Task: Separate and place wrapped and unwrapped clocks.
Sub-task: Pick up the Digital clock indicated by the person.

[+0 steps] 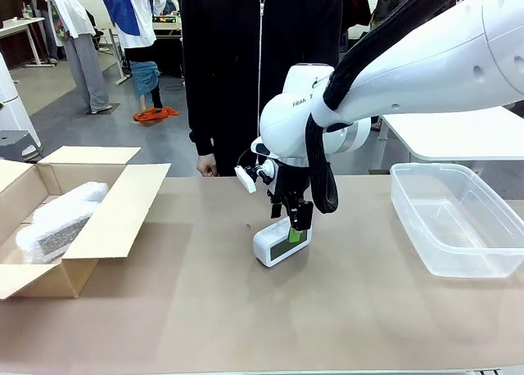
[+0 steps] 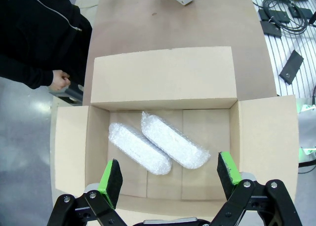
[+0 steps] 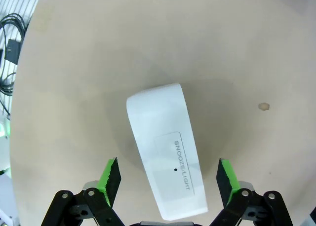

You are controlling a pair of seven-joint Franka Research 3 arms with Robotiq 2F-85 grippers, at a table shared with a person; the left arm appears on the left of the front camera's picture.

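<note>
We see a glossy white rectangular clock point(image 3: 167, 156) with grey "SNOOZE/LIGHT" lettering, lying on the plain tan worktop point(image 1: 205, 309). Two clocks swathed in clear, whitish bubble wrap point(image 2: 173, 139) lie in a brown cardboard box point(image 2: 163, 80). Both black pincers point(image 2: 169, 176) point(image 3: 168, 176) carry bright green pads point(image 3: 109, 174). The clear plastic tub point(image 1: 458, 219) looks colourless.

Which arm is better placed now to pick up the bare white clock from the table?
The right arm. Its right gripper hangs directly over the bare white clock, fingers open on both sides of it. The left gripper is open above the cardboard box, where both bubble-wrapped clocks already lie.
</note>
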